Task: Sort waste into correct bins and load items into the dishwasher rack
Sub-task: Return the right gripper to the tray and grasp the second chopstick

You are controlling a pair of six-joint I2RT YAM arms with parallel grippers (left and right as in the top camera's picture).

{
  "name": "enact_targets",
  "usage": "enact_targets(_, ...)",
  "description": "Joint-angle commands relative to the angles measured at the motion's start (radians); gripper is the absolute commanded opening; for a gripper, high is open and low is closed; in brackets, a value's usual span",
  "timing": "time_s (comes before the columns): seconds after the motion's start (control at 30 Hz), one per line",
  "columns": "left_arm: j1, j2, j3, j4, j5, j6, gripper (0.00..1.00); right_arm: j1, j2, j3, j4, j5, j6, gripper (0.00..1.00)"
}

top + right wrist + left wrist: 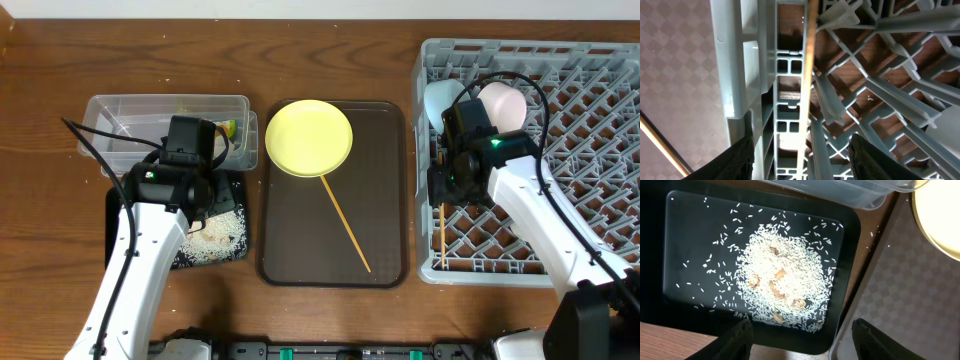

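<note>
My left gripper [801,327] hangs open over the near edge of the shallow black tray [680,240], which holds a heap of white rice scraps [785,280]; nothing is between its fingers. My right gripper [800,145] stands open over the left edge of the grey dishwasher rack [735,60]. One wooden chopstick [807,75] lies in the rack between its parted fingers, untouched. A second chopstick [345,225] lies on the dark-brown serving tray [290,240], next to the yellow plate [308,138]. A light-blue bowl [443,98] and a pinkish bowl [503,102] sit in the rack [600,150].
The clear tub [130,115] stands behind the black tray [120,215] and holds the green-and-orange wrapper [230,128]. The serving tray lies between the bins and the rack. Cables loop from both arms.
</note>
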Motion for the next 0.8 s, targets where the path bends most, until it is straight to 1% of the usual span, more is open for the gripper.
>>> enact_targets(0.0,0.004,0.001,0.008,-0.006,-0.005,-0.002,0.66,0.003,-0.035,0.051,0.003,-0.048,-0.006,0.60)
enact_targets(0.07,0.004,0.001,0.008,-0.006,-0.005,-0.002,0.66,0.010,-0.054,0.082,0.026,-0.098,-0.009,0.60)
enact_targets(0.17,0.004,0.001,0.008,-0.006,-0.005,-0.002,0.66,0.039,-0.075,0.095,0.114,-0.202,-0.055,0.60)
enact_targets(0.27,0.004,0.001,0.008,-0.006,-0.005,-0.002,0.66,0.099,-0.069,0.094,0.187,-0.287,-0.107,0.63)
enact_targets(0.33,0.004,0.001,0.008,-0.006,-0.005,-0.002,0.66,0.150,-0.053,0.094,0.203,-0.285,-0.117,0.66)
enact_targets(0.47,0.004,0.001,0.008,-0.006,-0.005,-0.002,0.66,0.260,0.003,0.093,0.206,-0.264,-0.126,0.65)
enact_targets(0.6,0.004,0.001,0.008,-0.006,-0.005,-0.002,0.66,0.364,0.099,0.093,0.205,-0.247,-0.126,0.65)
enact_targets(0.77,0.004,0.001,0.008,-0.006,-0.005,-0.002,0.66,0.450,0.226,0.093,0.201,-0.222,-0.125,0.66)
